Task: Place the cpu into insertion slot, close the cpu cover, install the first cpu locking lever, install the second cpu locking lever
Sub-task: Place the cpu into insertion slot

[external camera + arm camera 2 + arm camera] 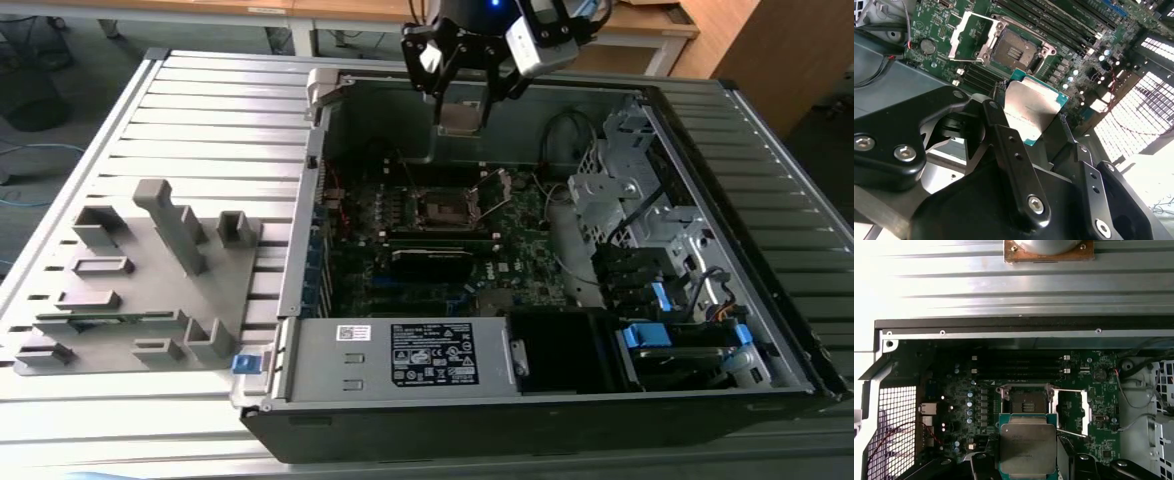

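tool (463, 106) clamped on flat square silver-grey cpu (1027, 447) | cpu aloft, 12 o'clock of open silver-rimmed square insertion slot (441, 207) in exterior view | risk: tilted, misaligned seating likely bends pins

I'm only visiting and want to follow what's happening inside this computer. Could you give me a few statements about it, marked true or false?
1. The jaws hold the chip. True.
2. The chip already sits in the socket. False: the socket is empty, and the chip is held in the air.
3. The socket's cover is closed. False: it is swung open to one side.
4. The computer case lies open. True.
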Robot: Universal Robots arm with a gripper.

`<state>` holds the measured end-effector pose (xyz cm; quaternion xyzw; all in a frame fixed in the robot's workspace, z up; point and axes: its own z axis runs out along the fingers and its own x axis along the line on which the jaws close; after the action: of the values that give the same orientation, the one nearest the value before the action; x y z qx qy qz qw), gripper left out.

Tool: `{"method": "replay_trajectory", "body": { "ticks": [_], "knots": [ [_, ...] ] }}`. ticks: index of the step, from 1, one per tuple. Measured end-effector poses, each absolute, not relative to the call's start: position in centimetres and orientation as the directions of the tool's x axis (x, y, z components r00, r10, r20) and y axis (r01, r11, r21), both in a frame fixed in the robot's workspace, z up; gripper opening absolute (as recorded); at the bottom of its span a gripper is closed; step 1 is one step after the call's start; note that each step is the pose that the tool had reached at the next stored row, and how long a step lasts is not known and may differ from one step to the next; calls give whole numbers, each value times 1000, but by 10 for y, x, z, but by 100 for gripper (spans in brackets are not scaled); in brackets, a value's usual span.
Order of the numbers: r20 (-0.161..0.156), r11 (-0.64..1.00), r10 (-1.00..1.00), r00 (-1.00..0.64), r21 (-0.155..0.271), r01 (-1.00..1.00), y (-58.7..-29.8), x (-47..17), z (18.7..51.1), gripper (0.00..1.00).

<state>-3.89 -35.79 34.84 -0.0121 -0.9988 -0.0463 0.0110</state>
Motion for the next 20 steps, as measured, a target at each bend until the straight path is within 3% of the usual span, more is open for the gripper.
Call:
{"method": "replay_trajectory", "body": {
  "ticks": [20],
  "knots": [
    [23,995,23,-999,92,25,-358,-39,336,54]
  ]
}}
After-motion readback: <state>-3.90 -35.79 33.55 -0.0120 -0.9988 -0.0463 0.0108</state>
